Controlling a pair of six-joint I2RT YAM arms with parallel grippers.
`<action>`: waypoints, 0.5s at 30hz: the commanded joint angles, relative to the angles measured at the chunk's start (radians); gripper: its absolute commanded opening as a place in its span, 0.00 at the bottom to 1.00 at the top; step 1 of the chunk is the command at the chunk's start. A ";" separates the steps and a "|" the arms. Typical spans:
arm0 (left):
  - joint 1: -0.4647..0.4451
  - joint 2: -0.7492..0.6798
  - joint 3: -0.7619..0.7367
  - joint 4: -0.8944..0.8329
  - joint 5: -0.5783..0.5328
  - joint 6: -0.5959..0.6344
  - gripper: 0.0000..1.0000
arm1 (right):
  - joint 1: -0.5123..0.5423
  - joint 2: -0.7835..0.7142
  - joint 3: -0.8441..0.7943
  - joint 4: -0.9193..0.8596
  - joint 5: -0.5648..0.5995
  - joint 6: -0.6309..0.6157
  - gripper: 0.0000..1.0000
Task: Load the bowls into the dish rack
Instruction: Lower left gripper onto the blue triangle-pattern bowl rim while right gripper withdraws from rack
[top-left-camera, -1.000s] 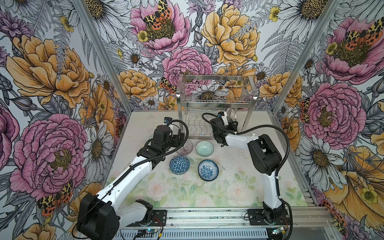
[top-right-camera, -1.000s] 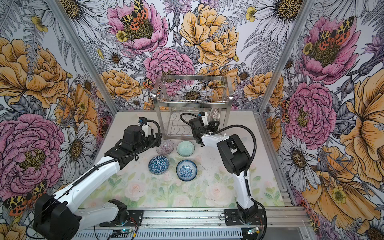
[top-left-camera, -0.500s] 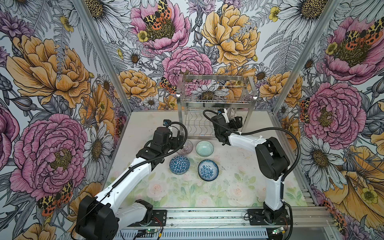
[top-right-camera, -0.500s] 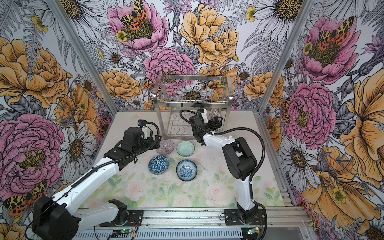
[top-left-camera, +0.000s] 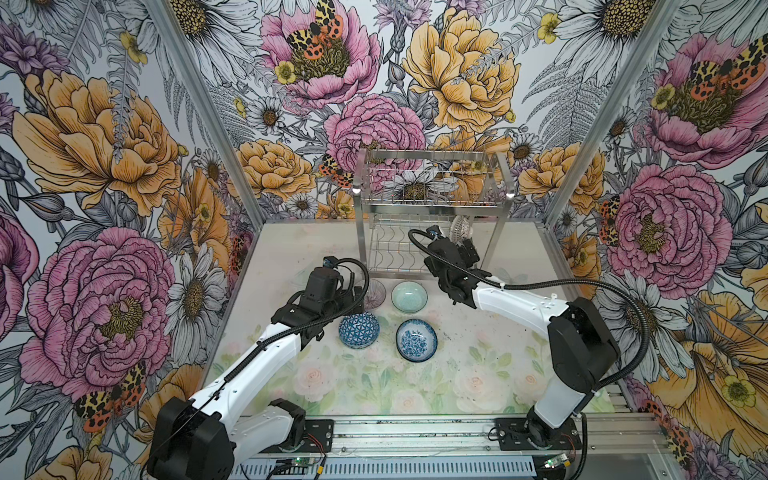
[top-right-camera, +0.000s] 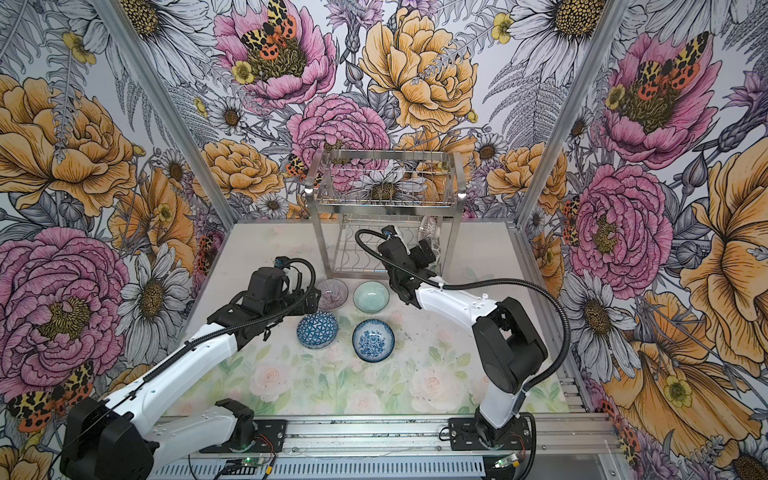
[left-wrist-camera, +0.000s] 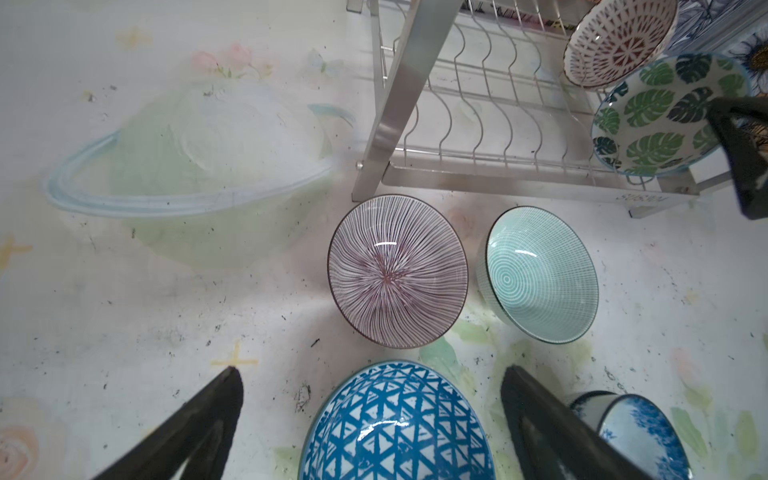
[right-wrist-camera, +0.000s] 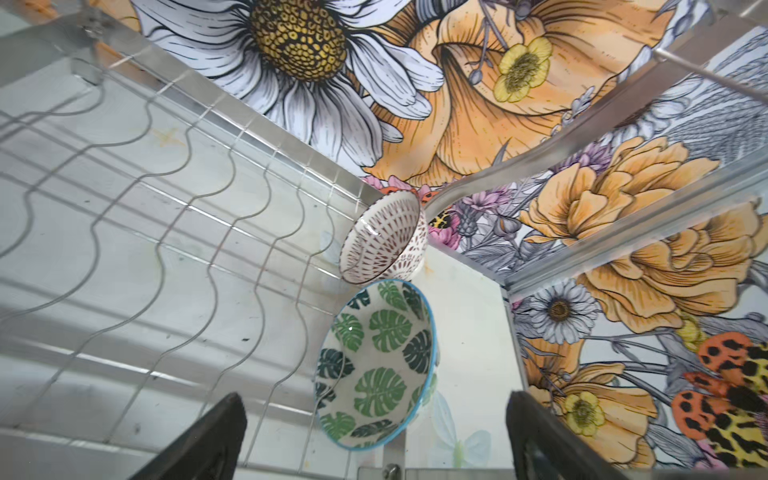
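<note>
The rack (top-left-camera: 432, 203) stood at the back of the table (top-left-camera: 498, 340), and its front rail ran across my way to the slots. At the right end of its lower tier the lattice bowl (right-wrist-camera: 386, 245) and leaf bowl (right-wrist-camera: 378, 370) stood on edge. My right gripper (right-wrist-camera: 372, 394) was spread wide, the leaf bowl between its fingers and touching neither. The purple bowl (left-wrist-camera: 397, 270), celadon bowl (left-wrist-camera: 540, 274) and floral bowl (top-left-camera: 416, 340) sat upright before the rack. My left gripper (left-wrist-camera: 369, 370), also spread, hung over the geometric bowl (left-wrist-camera: 395, 428).

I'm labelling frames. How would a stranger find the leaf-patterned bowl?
Find the steel dish rack at the back wall, then its lower tier's right end. Two bowls stand on edge there: the leaf bowl, green-leaved, is in front of the red-dashed bowl.
</note>
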 joint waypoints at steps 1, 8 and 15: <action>0.002 -0.030 -0.041 -0.032 0.039 -0.059 0.99 | 0.004 -0.092 -0.043 -0.026 -0.165 0.091 1.00; -0.045 -0.037 -0.084 -0.067 -0.020 -0.099 0.99 | 0.003 -0.217 -0.127 -0.060 -0.217 0.153 1.00; -0.073 -0.024 -0.111 -0.078 -0.056 -0.126 0.91 | 0.001 -0.258 -0.161 -0.069 -0.196 0.155 1.00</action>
